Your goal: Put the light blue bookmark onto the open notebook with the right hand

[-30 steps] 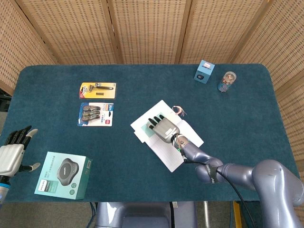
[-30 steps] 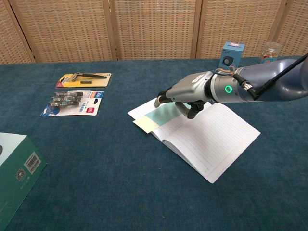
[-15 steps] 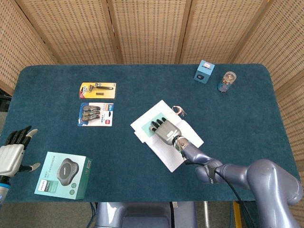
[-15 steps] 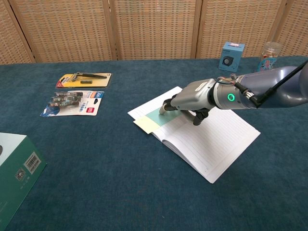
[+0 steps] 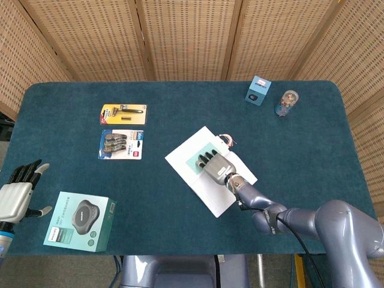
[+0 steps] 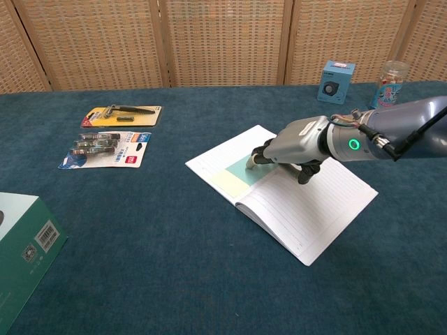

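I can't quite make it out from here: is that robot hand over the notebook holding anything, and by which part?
Seemingly nothing gripped: the right hand rests its fingertips on one end of the light blue bookmark, lying on the open notebook.

The right hand [image 6: 297, 144] has a smooth silver-grey metallic back and dark, almost black fingers [image 6: 260, 155]. Behind it the wrist narrows to a dark band, followed by a silver-grey cuff carrying a small glowing green ring light, with thin red and pale wires bunched at the joint. A black cable runs along the right arm [image 5: 336, 231], whose rounded segments are a glossy blue-grey with darker collars between them. The left hand [image 5: 17, 195] shows the same scheme: a pale silver palm block, black fingers tipped in lighter grey, and a blue-edged cuff below it.
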Motion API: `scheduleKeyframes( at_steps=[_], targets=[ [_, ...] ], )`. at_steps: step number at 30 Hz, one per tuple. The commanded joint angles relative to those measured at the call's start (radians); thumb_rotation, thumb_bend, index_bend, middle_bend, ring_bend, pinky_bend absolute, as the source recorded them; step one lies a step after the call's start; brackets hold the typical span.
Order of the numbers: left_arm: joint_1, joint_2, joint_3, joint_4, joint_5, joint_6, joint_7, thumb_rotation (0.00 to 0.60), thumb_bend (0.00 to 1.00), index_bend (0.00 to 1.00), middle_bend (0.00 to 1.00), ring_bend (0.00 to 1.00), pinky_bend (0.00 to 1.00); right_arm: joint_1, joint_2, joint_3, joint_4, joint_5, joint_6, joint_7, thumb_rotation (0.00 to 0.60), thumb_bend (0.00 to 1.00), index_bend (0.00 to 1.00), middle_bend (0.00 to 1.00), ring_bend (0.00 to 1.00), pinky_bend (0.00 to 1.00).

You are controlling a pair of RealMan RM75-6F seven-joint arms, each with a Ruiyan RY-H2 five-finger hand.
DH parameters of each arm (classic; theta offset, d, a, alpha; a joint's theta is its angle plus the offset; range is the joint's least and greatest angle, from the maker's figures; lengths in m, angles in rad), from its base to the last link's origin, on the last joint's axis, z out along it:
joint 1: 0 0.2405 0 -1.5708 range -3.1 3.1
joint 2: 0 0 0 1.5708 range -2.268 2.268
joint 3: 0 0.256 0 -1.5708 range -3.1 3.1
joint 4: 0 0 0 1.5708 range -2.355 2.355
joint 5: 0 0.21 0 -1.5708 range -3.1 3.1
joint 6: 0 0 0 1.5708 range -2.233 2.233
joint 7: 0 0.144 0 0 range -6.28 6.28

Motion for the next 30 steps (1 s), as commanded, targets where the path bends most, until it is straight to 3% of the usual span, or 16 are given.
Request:
scheduleKeyframes(
  at_steps=[1, 30],
  targets=[
    [-0.001, 0.000, 0.001, 0.000, 0.001, -0.001, 0.001, 0.600, 0.00, 0.00, 0.00, 0.00, 0.00, -0.005, 0.007, -0.004, 0.000, -0.004, 0.005, 0.005, 0.600, 1.00, 0.06, 0.02, 0.00, 0.09],
    [-0.005, -0.002, 0.006, -0.004, 0.003, -0.007, 0.007, 0.600, 0.00, 0.00, 0.00, 0.00, 0.00, -0.021, 0.014, -0.040, -0.026, -0.037, 0.031, -0.017, 0.600, 1.00, 0.06, 0.03, 0.00, 0.09]
  ],
)
